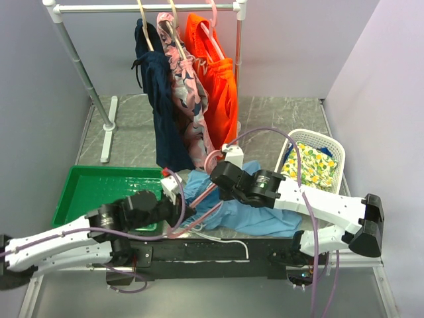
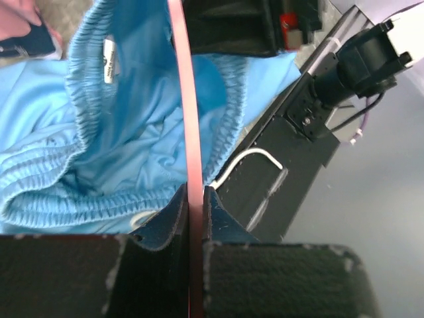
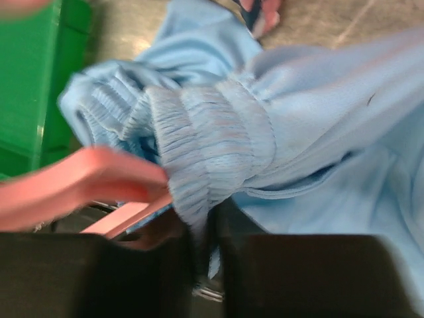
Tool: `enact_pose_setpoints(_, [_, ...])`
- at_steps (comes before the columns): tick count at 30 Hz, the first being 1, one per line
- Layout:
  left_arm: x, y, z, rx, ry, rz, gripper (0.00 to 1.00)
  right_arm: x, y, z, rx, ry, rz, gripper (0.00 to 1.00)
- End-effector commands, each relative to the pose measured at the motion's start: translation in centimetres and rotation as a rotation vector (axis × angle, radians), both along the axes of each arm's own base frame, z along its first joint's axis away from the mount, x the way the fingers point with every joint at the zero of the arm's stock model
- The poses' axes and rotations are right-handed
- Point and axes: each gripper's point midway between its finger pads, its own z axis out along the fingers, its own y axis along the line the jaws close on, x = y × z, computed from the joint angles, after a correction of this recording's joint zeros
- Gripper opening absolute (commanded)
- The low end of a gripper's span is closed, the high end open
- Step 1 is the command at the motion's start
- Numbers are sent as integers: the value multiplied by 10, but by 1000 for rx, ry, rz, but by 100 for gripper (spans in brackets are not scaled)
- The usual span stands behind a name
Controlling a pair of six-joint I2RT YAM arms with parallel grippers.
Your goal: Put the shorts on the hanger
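You saw only one bar of the hanger (image 2: 185, 99), cut off at the top; the hanger was blurred in the right wrist view.

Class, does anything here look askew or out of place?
The blue shorts lie crumpled at the near edge of the table, waistband pinched by the right end effector; the left end effector clamps the pink hanger across them.

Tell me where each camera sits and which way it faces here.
Top external: above and behind the bases, looking down on the left arm, right arm, table and clothes rack.
Left wrist: on the left arm, looking along the left fingers, shut on the hanger.
Right wrist: on the right arm, facing the right fingers, slightly open around the shorts waistband.
Shared: both wrist views show shorts and hanger.
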Motion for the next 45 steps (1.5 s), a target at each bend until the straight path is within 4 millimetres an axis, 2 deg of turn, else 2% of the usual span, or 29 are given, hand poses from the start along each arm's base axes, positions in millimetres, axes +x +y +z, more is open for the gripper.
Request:
enact_pose_setpoints(1, [-2,-32,54,-264,-148,48,1,4,0,7,76,-8,-23,32])
enact_pose_setpoints(2, [-3,-34,52,-270,-162,51,1,4,-2,6,78,-5,-28,47])
enact_pose_setpoints(4, [0,-37,33,-242,-184,80,1,1,-7,8,107,6,-42,60])
enact_pose_setpoints(5, [0,-40,35,-269,-190,84,1,0,-10,13,136,7,-49,70])
enact_pose_setpoints(7, [3,-43,16,-237,-191,103,1,-2,-18,9,164,41,-82,74])
enact_pose_setpoints(8, [3,-45,17,-257,-194,103,1,-3,-23,15,200,39,-94,79])
enact_pose_setpoints(10, [2,-46,4,-243,-198,98,1,-4,-34,7,232,81,-133,80])
enact_pose_setpoints(12, [3,-46,4,-260,-206,106,1,-5,-39,17,316,76,-139,84])
enact_pose_setpoints(13, [3,-45,-1,-253,-210,104,1,-9,-41,12,339,103,-137,84])
enact_pose_setpoints(14, [3,-44,-2,-253,-211,104,1,-5,-47,20,384,89,-157,85])
enact_pose_setpoints(17, [1,-44,-6,-247,-218,90,1,0,-61,16,414,116,-229,85])
enact_pose_setpoints(18, [1,-45,-9,-238,-219,84,1,13,-73,15,430,116,-294,85])
enact_pose_setpoints(20, [0,-44,-14,-218,-222,77,1,19,-77,15,484,148,-330,85])
enact_pose_setpoints(21, [0,-45,-15,-209,-225,74,1,30,-88,14,500,149,-385,85])
enact_pose_setpoints(22, [-1,-44,-18,-199,-227,68,1,34,-89,16,520,162,-413,85])
enact_pose_setpoints(24, [1,-44,-21,-184,-236,74,1,40,-96,8,504,213,-484,85])
enact_pose_setpoints(25, [1,-44,-22,-176,-239,69,1,45,-96,12,516,222,-504,85])
enact_pose_setpoints(32, [-2,-46,-34,-94,-276,51,1,59,-95,-15,523,334,-580,79])
enact_pose_setpoints(34, [-6,-48,-37,-70,-287,39,1,58,-97,-23,527,361,-593,77])
enact_pose_setpoints(38, [-9,-50,-40,-37,-307,43,1,59,-101,-24,549,347,-596,71])
enact_pose_setpoints(45, [-8,-58,-35,-12,-347,53,1,39,-109,-52,522,386,-607,61])
